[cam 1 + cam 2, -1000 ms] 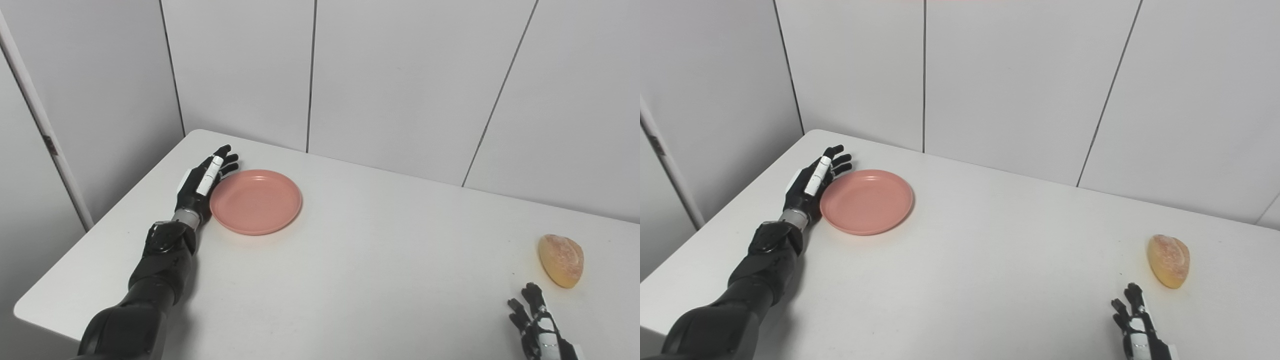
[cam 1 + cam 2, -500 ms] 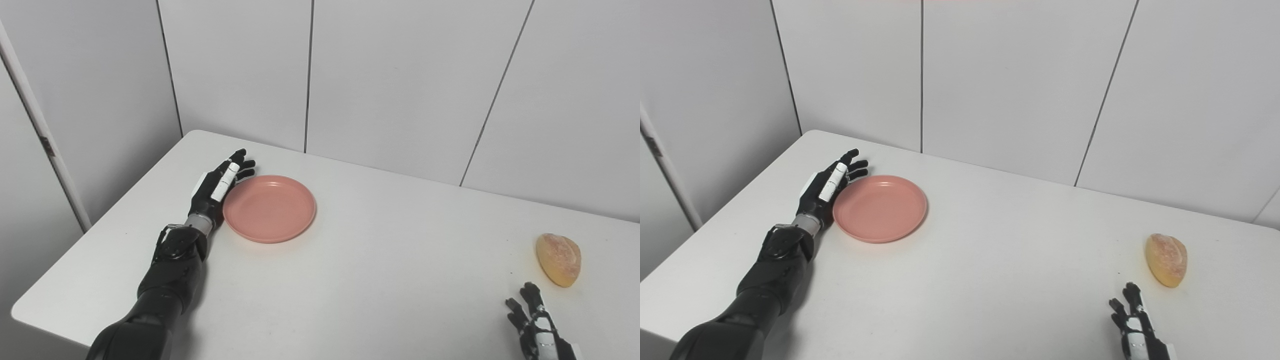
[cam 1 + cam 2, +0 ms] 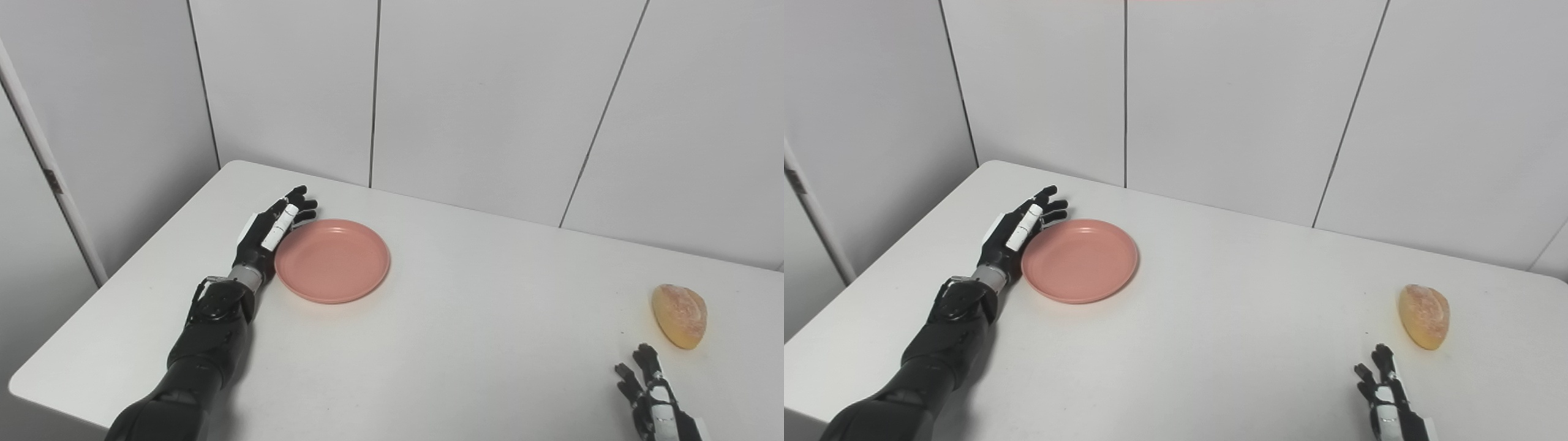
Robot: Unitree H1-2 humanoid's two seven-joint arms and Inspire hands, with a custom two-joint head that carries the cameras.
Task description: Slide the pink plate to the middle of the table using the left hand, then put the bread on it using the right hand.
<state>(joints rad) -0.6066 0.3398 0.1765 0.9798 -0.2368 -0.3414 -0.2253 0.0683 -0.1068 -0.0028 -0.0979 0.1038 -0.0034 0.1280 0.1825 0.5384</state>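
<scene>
Plate: I see the round pink plastic plate (image 3: 332,261) lying flat on the left part of the white table (image 3: 465,343), nothing in it.
Bread: the golden oval bread roll (image 3: 679,315) lies far right, well apart from the plate.
Cut off: my right hand (image 3: 652,401) is clipped by the bottom edge, just short of the bread.
Left hand: my left hand (image 3: 269,229) is flat, fingers spread, against the plate's left rim, holding nothing.
Right hand: fingers apart, empty.

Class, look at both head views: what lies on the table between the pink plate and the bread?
Nothing. Between the pink plate and the bread there is only bare white table, seen in both eye views.
</scene>
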